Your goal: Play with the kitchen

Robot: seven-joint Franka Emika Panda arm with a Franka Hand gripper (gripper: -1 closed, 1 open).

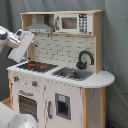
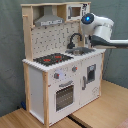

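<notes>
First exterior view: arm (image 1: 20,45) at 9 o'clock, hovering in front of the kitchen (image 1: 65,75), which fills centre frame. End effector state: open. Risk: descending blind, clipping hood (image 1: 39,26) or faucet (image 1: 85,59).

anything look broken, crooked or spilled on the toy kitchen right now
Nothing stands out. The kitchen stands upright, its doors shut; the hob and the sink show no spill in either exterior view.

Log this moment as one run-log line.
arm: raised beside toy kitchen, away from hood | hob: bare | sink: untouched | contact: none seen
</notes>
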